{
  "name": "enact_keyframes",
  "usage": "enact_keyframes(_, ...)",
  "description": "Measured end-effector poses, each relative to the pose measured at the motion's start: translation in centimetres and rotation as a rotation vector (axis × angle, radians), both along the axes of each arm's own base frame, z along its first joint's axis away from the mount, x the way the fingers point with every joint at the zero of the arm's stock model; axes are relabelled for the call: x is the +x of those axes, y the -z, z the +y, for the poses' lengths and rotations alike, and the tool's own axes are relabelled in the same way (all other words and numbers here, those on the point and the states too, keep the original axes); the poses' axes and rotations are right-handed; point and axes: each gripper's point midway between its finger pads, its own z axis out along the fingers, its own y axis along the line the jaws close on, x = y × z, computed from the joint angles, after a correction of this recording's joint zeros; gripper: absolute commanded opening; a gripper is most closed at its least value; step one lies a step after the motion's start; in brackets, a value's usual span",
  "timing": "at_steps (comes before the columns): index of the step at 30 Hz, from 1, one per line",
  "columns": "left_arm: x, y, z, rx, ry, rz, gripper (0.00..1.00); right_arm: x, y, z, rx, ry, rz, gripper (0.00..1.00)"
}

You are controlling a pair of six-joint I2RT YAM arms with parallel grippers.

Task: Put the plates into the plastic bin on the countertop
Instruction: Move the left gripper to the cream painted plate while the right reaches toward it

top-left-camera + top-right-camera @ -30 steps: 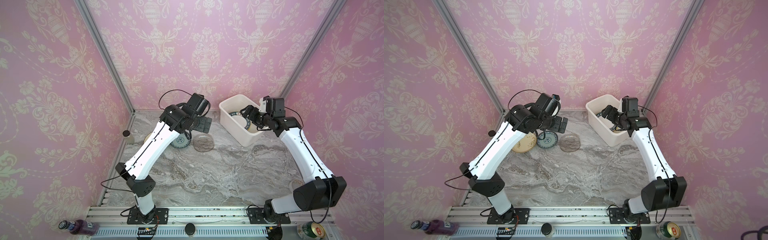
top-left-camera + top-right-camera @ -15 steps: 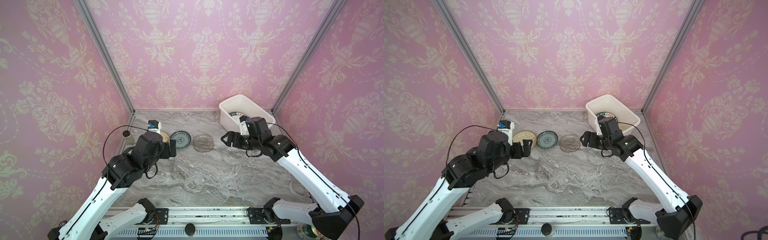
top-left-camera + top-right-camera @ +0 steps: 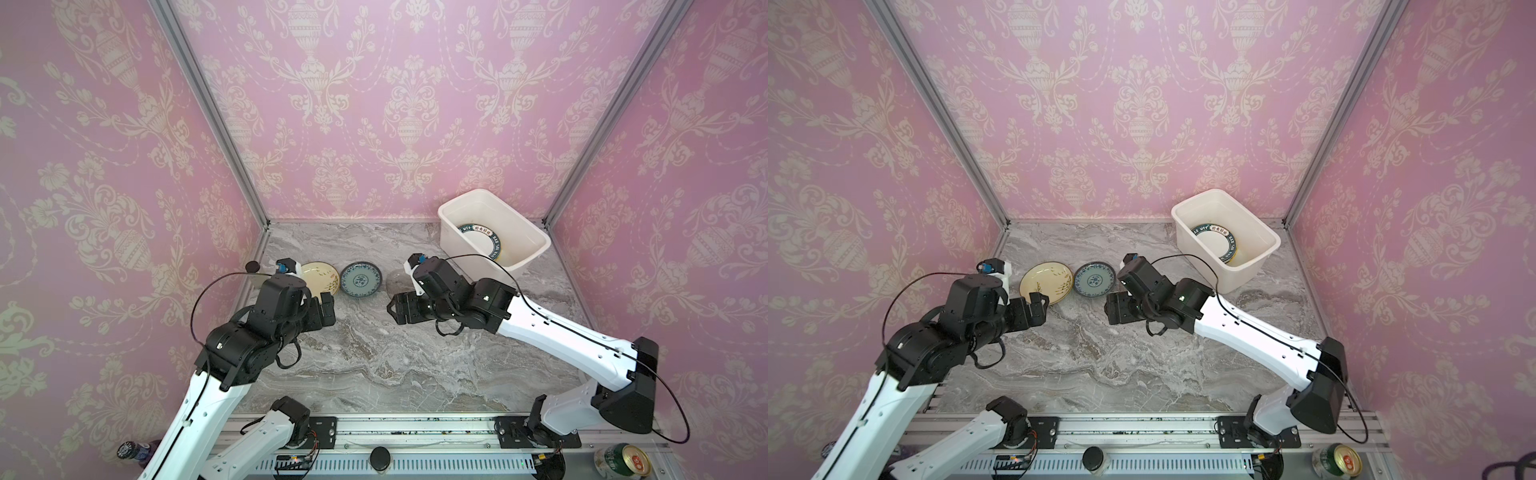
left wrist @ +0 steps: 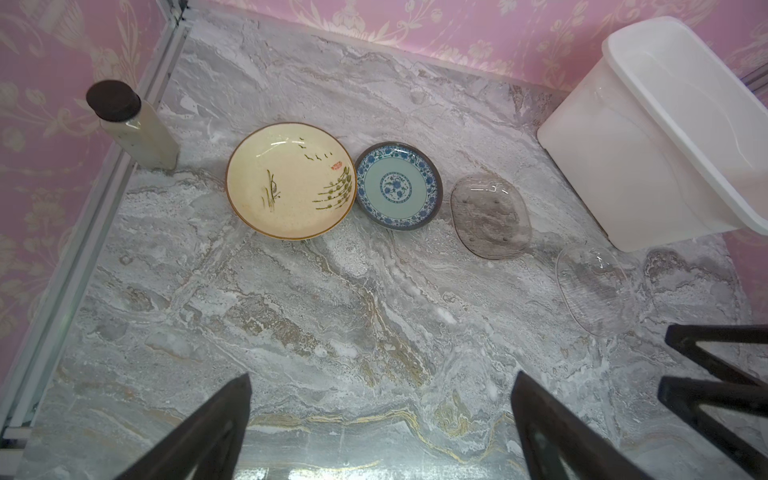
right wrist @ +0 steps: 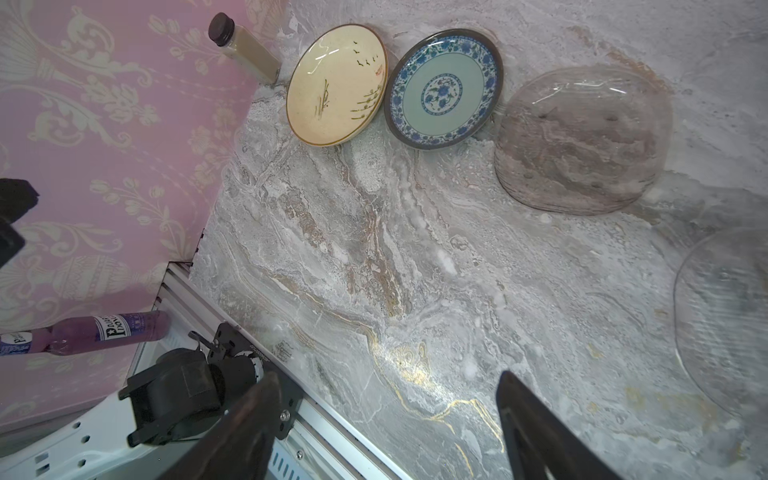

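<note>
On the countertop [image 3: 374, 365] lie a cream plate [image 3: 320, 276] [image 4: 291, 180], a teal floral plate [image 3: 360, 279] [image 5: 444, 87], a smoky glass plate [image 4: 490, 216] [image 5: 582, 139] and a clear glass plate [image 4: 594, 286] [image 5: 723, 324]. The white plastic bin [image 3: 465, 253] [image 3: 1208, 257] stands at the back right and holds a white plate with a dark lettered rim [image 3: 480, 241]. My left gripper [image 3: 327, 308] [image 4: 382, 376] hovers open in front of the cream plate. My right gripper [image 3: 395, 311] [image 5: 387, 374] hovers open in front of the smoky plate, partly hiding it in both top views.
A dark-capped bottle [image 4: 129, 124] [image 3: 251, 266] stands by the left wall rail next to the cream plate. A purple bottle [image 5: 83, 334] and a can [image 3: 621, 459] lie beyond the front aluminium rail [image 3: 415, 428]. Pink walls enclose three sides.
Both arms have drawn back from the far side toward the front. The right gripper has left the bin and come to mid-counter, its jaws slightly narrower. No plate on the counter has moved.
</note>
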Motion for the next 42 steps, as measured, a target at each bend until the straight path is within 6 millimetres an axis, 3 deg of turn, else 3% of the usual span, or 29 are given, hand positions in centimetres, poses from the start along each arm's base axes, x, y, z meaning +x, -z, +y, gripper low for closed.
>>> enact_keyframes(8, 3.1, 5.7, 3.1, -0.255, -0.234, 0.156, 0.99, 1.5, 0.5, 4.4, -0.014, -0.048, -0.048, 0.83)
enact_keyframes(15, 3.0, 13.0, 5.4, -0.434, -0.441, 0.278, 0.98, 1.1, 1.7, 7.5, -0.082, -0.089, -0.067, 0.84)
enact_keyframes(17, 3.1, 14.2, 5.7, -0.462, -0.474, 0.293, 0.97, 1.1, 1.9, 7.9, -0.107, -0.098, -0.07, 0.84)
enact_keyframes(25, 5.2, 15.6, 7.6, -0.564, -0.584, 0.223, 0.91, 1.0, 2.5, 7.3, -0.172, -0.105, -0.068, 0.84)
enact_keyframes(33, 6.6, 19.6, 9.4, -0.74, -0.774, 0.205, 0.78, 0.3, 4.3, 5.9, -0.211, -0.112, -0.048, 0.84)
enact_keyframes(42, 9.4, 21.5, 9.9, -0.844, -0.834, 0.21, 0.63, -0.6, 5.7, 4.4, -0.23, -0.113, -0.036, 0.85)
